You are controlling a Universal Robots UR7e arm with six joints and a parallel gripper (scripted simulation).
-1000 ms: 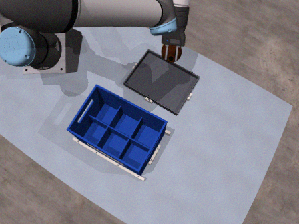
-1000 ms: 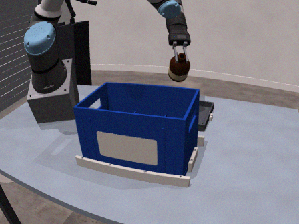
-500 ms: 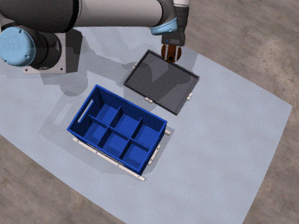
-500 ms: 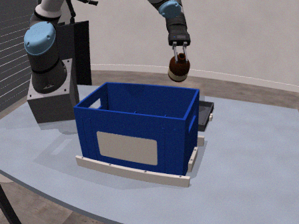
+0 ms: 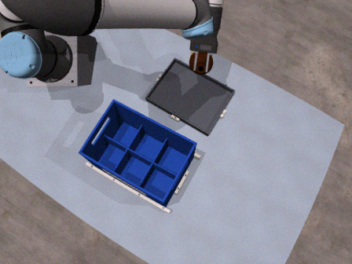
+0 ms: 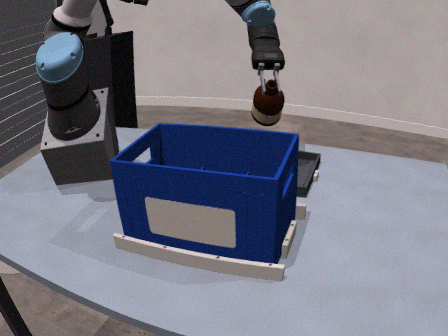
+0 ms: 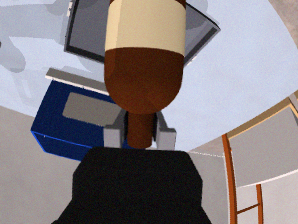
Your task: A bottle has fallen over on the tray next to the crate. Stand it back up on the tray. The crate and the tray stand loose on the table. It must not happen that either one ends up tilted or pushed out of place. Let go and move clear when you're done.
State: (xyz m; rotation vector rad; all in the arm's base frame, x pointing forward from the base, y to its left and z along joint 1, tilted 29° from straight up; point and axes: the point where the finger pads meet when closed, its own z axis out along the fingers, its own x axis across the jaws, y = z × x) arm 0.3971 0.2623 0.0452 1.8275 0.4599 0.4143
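Brown Bottle Hangs in the Air by Its Neck

The brown bottle [image 5: 201, 63] [image 6: 268, 104] [image 7: 144, 75], which wears a cream label [image 7: 145, 26], is held in the air, neck up and slightly tilted. The claw [image 5: 202, 63] [image 6: 270, 86] [image 7: 140, 118] is clenched on its neck, one finger on either side. From above, the bottle appears at the far edge of the dark tray [image 5: 185, 94] [image 6: 309, 172] [image 7: 82, 48], partly overlapping its rim; it touches neither the tray nor the crate.

The tray lies flat on the pale blue counter [image 5: 267, 157] [image 6: 365, 240] [image 7: 245, 65], small light blocks [image 5: 175, 117] beside its edges. Near it, apart, the blue crate [image 5: 135, 151] [image 6: 200, 180] [image 7: 47, 117] stands upright, its six compartments holding nothing. Light strips [image 5: 130, 188] [image 6: 200, 257] [image 7: 75, 80] lie along the crate's foot. The arm's base [image 5: 35, 82] [image 6: 82, 167] stands on the counter as well.
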